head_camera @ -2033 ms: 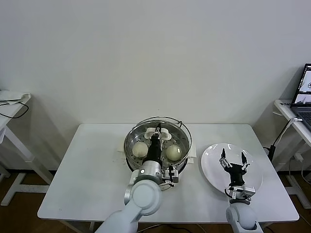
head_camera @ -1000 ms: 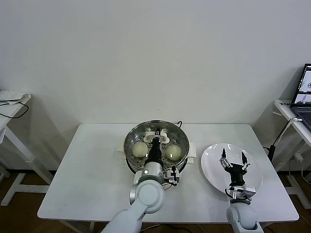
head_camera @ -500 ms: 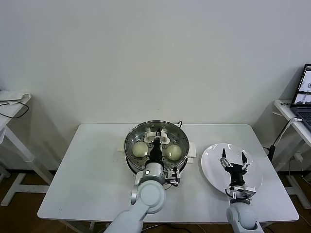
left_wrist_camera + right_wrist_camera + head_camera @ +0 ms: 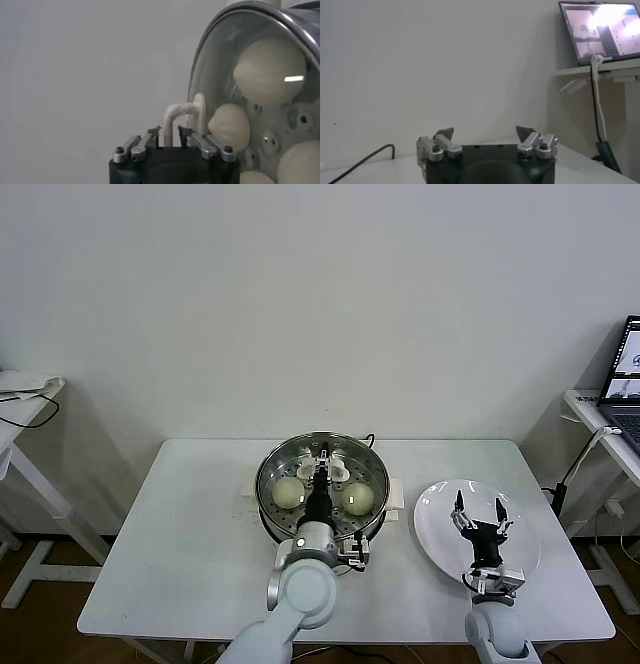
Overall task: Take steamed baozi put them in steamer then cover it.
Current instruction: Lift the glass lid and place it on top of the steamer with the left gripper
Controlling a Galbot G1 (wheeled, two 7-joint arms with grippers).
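No legible text, labels, brands or numbers anywhere. Only candidate is the laptop screen (image 4: pixel 600 30) on the side desk: it shows bright window panels, content too small and washed out to read. Steamer (image 4: pixel 322 484), cover (image 4: pixel 210 95) and plate (image 4: pixel 440 534) carry no visible markings.

Plain white wall (image 4: pixel 320 304); white table (image 4: pixel 190 534); laptop (image 4: pixel 627 374) on rt desk.

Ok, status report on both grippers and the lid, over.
Left gripper straddling round clear glass lid's white handle. Lid seated on steel steamer. Right gripper open above white plate.
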